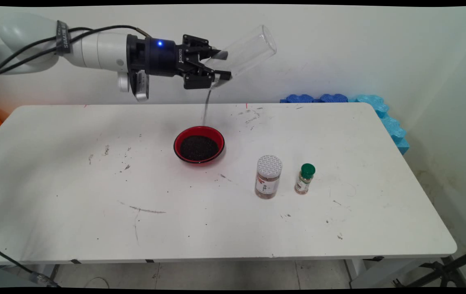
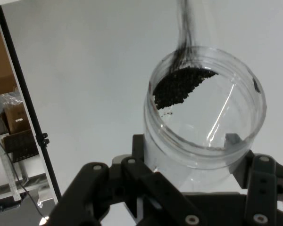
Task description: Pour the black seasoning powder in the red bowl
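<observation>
**A:** Item one, the largest thing before you?

**B:** Your white counter (image 1: pixel 73 196), scuffed and speckled, carrying everything else. Behind its far right corner you see blue foam pieces (image 1: pixel 339 98) against the wall.

**A:** Item two?

**B:** The clear plastic jar (image 1: pixel 244 53), held high above the counter's far side. It is tilted, its mouth down and toward the gripper, its closed base up and to the right. In the hand view you look into the jar's open mouth (image 2: pixel 205 108), with a patch of dark grains (image 2: pixel 181 87) clinging near the rim.

**A:** And the gripper?

**B:** Your gripper (image 1: pixel 221 65) is clamped on the jar near its mouth, one finger on each side of the wall.

**A:** Item three?

**B:** The red bowl (image 1: pixel 199 145), on the counter below the jar, well filled with dark grains. A thin dark stream (image 1: pixel 206 107) runs from the jar's mouth down to the bowl's far rim.

**A:** Item four?

**B:** A spice jar with a white patterned lid (image 1: pixel 268 177), upright, to the right of the bowl and nearer you.

**A:** Item five, the smallest?

**B:** A small bottle with a green cap (image 1: pixel 305 179), upright, just beside the spice jar on its right, not touching it.
</observation>
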You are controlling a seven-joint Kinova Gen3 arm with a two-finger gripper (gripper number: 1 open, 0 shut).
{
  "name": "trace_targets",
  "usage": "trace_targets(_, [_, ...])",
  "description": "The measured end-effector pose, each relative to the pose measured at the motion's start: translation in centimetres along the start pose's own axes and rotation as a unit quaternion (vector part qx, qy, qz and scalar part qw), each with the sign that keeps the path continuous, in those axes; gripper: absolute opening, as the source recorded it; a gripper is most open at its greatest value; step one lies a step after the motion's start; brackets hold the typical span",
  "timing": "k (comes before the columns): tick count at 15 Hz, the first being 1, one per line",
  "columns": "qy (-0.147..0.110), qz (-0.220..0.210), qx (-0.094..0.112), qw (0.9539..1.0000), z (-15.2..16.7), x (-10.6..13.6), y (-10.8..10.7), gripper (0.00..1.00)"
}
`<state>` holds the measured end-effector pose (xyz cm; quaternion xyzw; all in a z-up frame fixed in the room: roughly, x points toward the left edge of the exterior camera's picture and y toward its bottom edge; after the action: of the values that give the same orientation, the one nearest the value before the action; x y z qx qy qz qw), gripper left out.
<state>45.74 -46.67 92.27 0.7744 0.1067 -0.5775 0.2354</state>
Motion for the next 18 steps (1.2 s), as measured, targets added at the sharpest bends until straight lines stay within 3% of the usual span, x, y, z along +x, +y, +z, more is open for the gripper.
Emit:
trace_targets(13, [-0.013,-0.004,-0.004,0.9999,-0.05,-0.26,0.05,0.00])
trace_targets(18, [0.000,0.021,-0.003,0.9998,-0.21,-0.03,0.26,0.00])
